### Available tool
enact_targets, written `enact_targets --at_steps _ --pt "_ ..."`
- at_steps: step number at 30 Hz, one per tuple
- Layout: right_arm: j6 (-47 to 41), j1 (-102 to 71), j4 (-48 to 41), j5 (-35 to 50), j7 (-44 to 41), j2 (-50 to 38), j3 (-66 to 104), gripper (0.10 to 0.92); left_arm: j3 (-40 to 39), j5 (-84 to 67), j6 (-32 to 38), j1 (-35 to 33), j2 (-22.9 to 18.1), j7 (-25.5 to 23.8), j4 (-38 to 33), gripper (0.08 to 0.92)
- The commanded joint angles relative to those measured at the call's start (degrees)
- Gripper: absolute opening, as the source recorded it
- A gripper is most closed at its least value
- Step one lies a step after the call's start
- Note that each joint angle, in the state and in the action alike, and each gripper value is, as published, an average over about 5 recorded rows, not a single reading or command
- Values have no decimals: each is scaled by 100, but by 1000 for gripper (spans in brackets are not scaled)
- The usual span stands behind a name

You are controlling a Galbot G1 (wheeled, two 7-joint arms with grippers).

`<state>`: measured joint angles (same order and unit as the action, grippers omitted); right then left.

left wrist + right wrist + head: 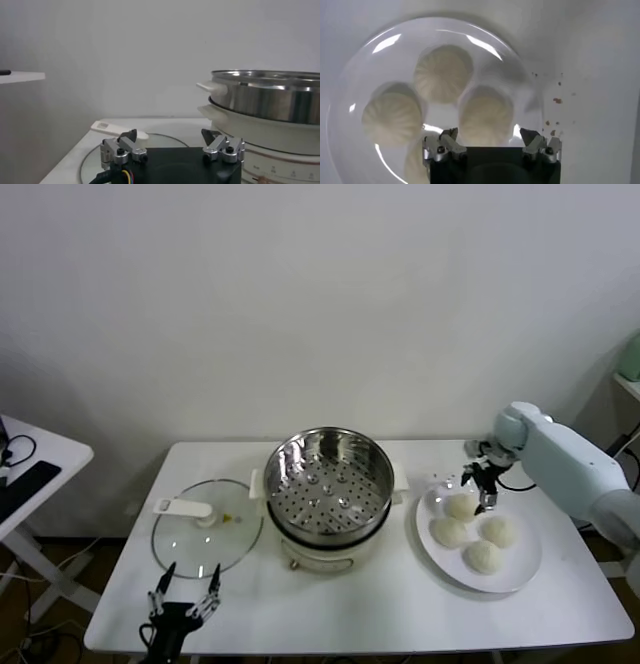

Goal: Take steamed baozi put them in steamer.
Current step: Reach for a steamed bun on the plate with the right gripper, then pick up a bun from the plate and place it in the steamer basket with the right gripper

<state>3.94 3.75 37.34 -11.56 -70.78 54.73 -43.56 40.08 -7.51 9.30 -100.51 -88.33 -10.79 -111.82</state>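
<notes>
Four cream-white baozi lie on a round white plate [520, 569] at the right: the far one [461, 506], two in the middle [449, 531] [498, 530] and a near one [483, 556]. My right gripper [486, 482] hangs open just above the far baozi. In the right wrist view that baozi [485, 112] lies in front of my open right gripper [489, 135], untouched. The steel steamer [328, 484] on its cream base stands empty at the table's middle and also shows in the left wrist view [270, 100]. My left gripper [185, 589] is open and empty at the front left.
A flat glass lid [205, 527] with a white handle [183, 507] lies left of the steamer, just beyond my left gripper [170, 135]. Crumbs [555, 100] lie on the table beside the plate. A second white table [35, 469] stands at far left.
</notes>
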Motion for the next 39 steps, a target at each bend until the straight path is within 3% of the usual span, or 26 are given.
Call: enact_targets --at_steps 1,10,18,21,31,39 --pt "53 -179 -170 -176 -21 126 315 823 7 2 4 -31 22 -1 -1 823" --pt "62 -175 -326 -238 55 211 385 814 -31 42 10 -14 7 -2 17 823" --pt "67 -155 -235 -225 7 202 357 662 -3 55 39 10 13 7 60 823" --pt "71 -68 -106 -149 -13 141 267 647 4 49 51 13 13 12 59 823" --pt "317 2173 1516 1481 -30 -376 -2020 645 39 47 99 24 34 38 97 823" --pt "694 3976 2854 2244 138 -74 -2916 645 1 47 70 52 17 49 94 823"
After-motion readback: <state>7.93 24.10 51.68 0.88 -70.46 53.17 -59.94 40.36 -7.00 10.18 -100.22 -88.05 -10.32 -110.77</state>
